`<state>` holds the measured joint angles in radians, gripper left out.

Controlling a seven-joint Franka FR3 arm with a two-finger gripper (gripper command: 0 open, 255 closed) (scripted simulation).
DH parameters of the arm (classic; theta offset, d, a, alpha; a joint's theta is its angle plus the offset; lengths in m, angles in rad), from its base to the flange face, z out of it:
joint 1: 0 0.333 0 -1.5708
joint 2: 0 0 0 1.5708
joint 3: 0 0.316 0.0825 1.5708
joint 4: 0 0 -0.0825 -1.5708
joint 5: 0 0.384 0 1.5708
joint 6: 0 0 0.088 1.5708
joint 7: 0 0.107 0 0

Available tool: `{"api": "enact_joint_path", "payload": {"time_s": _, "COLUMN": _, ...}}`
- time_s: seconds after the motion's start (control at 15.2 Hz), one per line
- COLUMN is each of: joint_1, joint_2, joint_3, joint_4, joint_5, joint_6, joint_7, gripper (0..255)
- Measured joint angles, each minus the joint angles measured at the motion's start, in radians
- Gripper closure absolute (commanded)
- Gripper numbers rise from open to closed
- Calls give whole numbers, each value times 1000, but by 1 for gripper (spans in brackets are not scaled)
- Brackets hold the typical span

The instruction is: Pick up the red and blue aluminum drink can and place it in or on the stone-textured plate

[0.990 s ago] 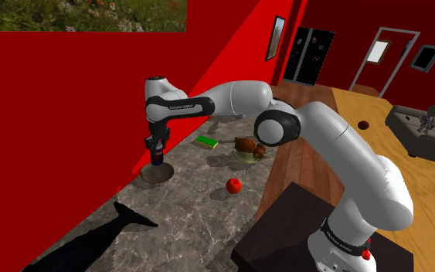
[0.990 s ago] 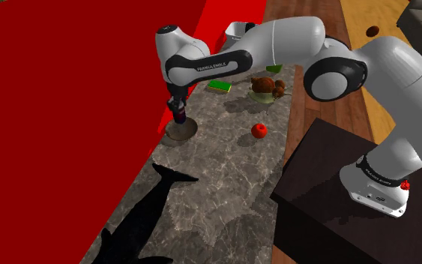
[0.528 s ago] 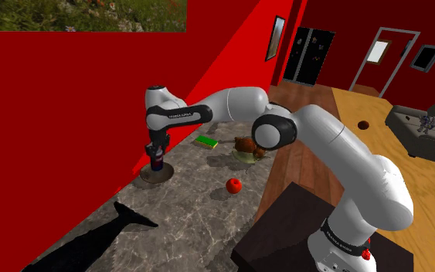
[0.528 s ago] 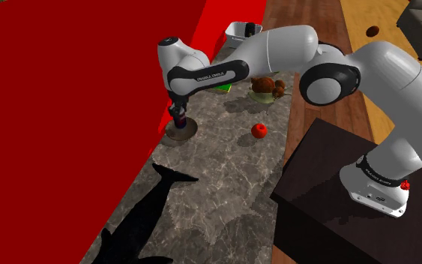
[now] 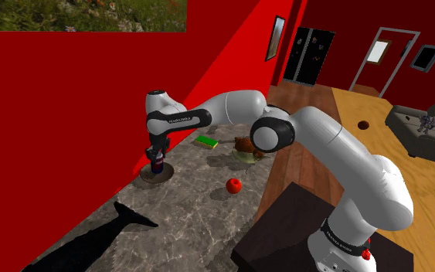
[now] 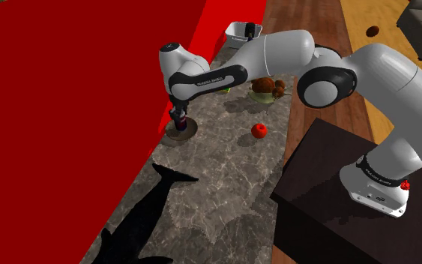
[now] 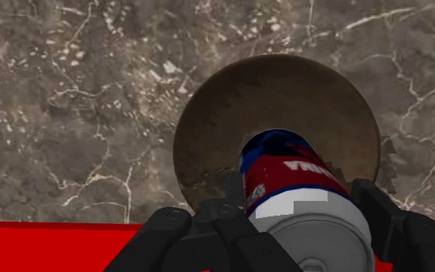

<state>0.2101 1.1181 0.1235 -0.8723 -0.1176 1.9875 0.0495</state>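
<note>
Wrist view looks straight down the gripper (image 7: 297, 205). Its two black fingers are closed against the sides of the red and blue can (image 7: 285, 166) and hold it upright. The can's far end sits inside the rim of the round brown plate (image 7: 285, 89), close to the middle. The plate lies on the marbled tabletop (image 7: 76, 100), just beside the red wall (image 5: 53, 116).

From the shoulder view the can looks very low over the plate, but I cannot tell whether its base is touching or a little above.

The step in hand appears to be setting the can down. To do it well, lower it straight and slowly, with no sideways drift, so the base lands flat and well inside the rim. Only then open the fingers, evenly and just wide enough to clear the can. Lift straight up afterwards so neither finger drags on it. A tall, light can like this would likely tip if it were dropped or nudged.
</note>
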Motion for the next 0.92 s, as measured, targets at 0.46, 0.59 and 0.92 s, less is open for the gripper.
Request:
{"api": "enact_joint_path", "payload": {"time_s": 0.46, "joint_1": 0, "joint_2": 0, "joint_3": 0, "joint_4": 0, "joint_5": 0, "joint_6": 1, "joint_7": 0, "gripper": 0}}
{"api": "enact_joint_path", "payload": {"time_s": 0.59, "joint_1": 0, "joint_2": -9, "joint_3": 1, "joint_4": -3, "joint_5": 0, "joint_6": -7, "joint_7": 1, "gripper": 0}}
{"api": "enact_joint_path", "payload": {"time_s": 0.92, "joint_1": -3, "joint_2": -68, "joint_3": 4, "joint_4": 1, "joint_5": 4, "joint_6": -67, "joint_7": -2, "gripper": 0}}
